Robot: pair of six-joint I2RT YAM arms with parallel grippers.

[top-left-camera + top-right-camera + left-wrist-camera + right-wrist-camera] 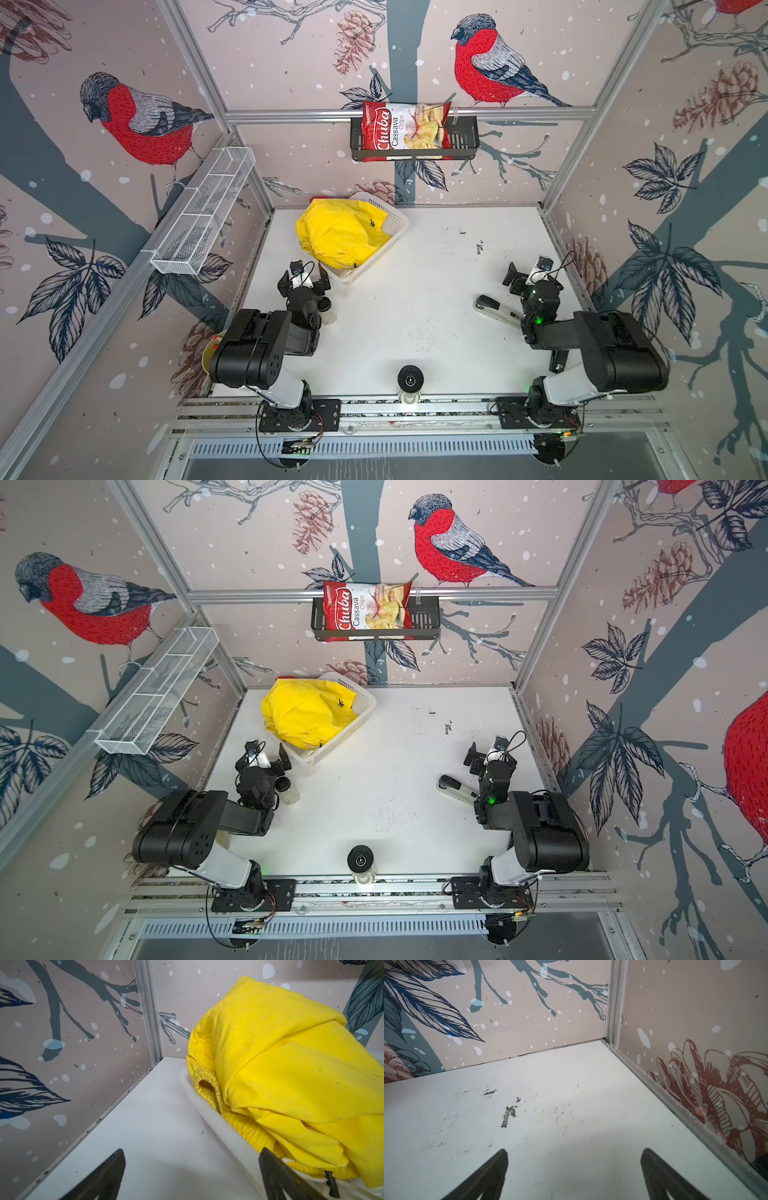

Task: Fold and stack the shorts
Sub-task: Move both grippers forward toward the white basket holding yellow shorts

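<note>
yellow and slack, so liable to snag and drag the white lattice basket [394, 219] when lifting out the yellow shorts [340, 232] heaped in it at the far left of the desk [415, 270]; poised low beside its near rim with left gripper [192, 1149] spread wide, empty, right gripper [574, 1150] likewise over bare desk.

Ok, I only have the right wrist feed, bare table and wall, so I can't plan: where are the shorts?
Observer: The yellow shorts lie bunched in a white basket at the table's far left.
Operator: Does the left gripper hold them?
Observer: No, it hangs open just short of the basket.
Operator: Anything near my arm?
Observer: What looks like a stapler lies on the table beside the right arm, toward the middle.
</note>
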